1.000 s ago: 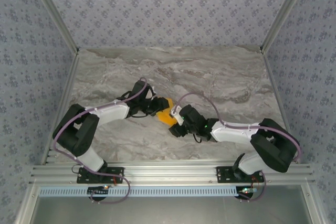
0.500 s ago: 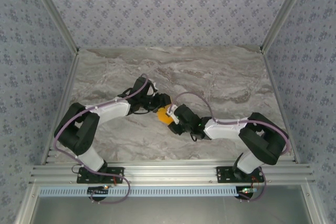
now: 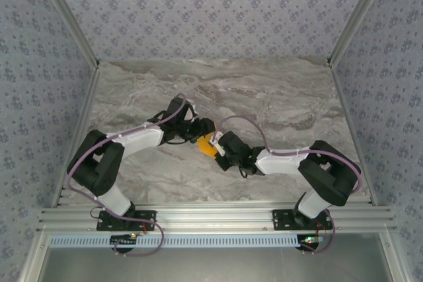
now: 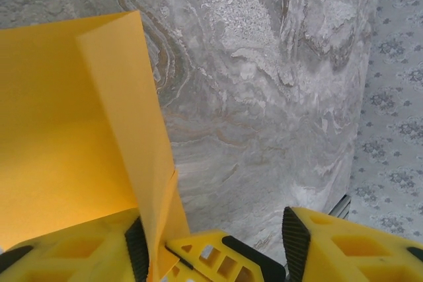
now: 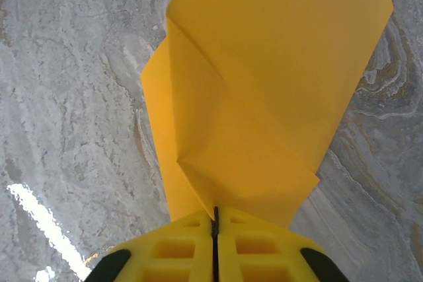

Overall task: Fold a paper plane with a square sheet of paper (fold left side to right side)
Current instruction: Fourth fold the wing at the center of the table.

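Pinching right gripper (image 5: 214,214) covering paper's (image 5: 264,70) end

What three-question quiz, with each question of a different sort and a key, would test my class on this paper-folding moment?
1. True or false: the right gripper is shut on the orange sheet of paper.
2. Multiple choice: the left gripper has its jaws
A. open, with an edge of the paper standing between them
B. shut flat on the paper
C. shut on nothing
3. Fill in: the table under the paper has a grey ___ pattern.

Key: 1 true; 2 A; 3 marble.
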